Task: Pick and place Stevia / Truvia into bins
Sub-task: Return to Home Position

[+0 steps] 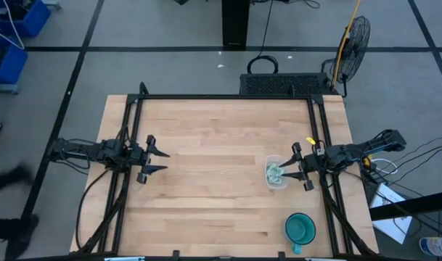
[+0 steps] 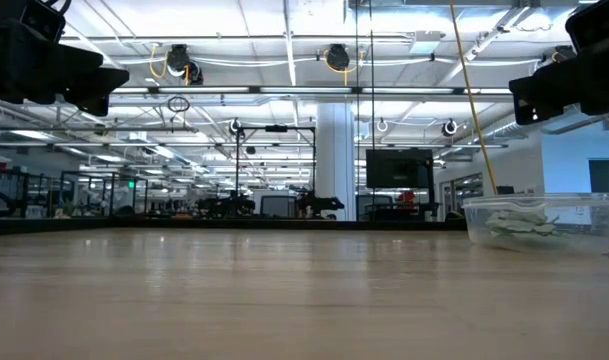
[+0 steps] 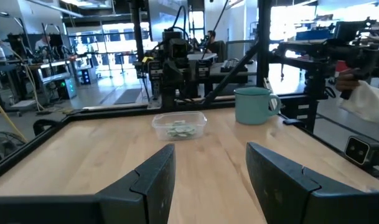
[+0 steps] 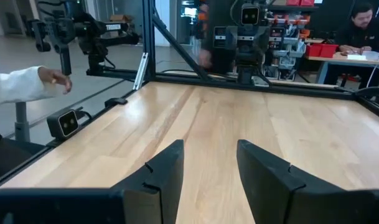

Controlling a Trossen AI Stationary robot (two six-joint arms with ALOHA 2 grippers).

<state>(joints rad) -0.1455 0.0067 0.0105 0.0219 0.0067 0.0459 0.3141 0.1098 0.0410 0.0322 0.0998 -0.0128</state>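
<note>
Stevia packets are lying heaped together inside the clear bin, which is sitting at about 3 o'clock from the centre of the table in the high view. The low view is showing the same pale green and white pile resting on the tub's floor. No packet is showing anywhere on the bare wood in any view, so the sorting is looking finished, and not even the arms' retreat to their rest poses seems to be outstanding. Counting gives 1 bin, 1 teal cup standing empty-looking at about 5 o'clock, and 2 arms. The packets are overlapping too closely to be counted 1 by 1, though several are plainly showing. The left gripper is hanging at 9 o'clock, well apart from the bin, with its 2 fingers spread wide and gripping nothing. The right gripper is hovering at the bin's 3 o'clock side, its tips reaching over the rim, and its fingers are likewise parted and carrying nothing, as its own wrist view is confirming.
</note>
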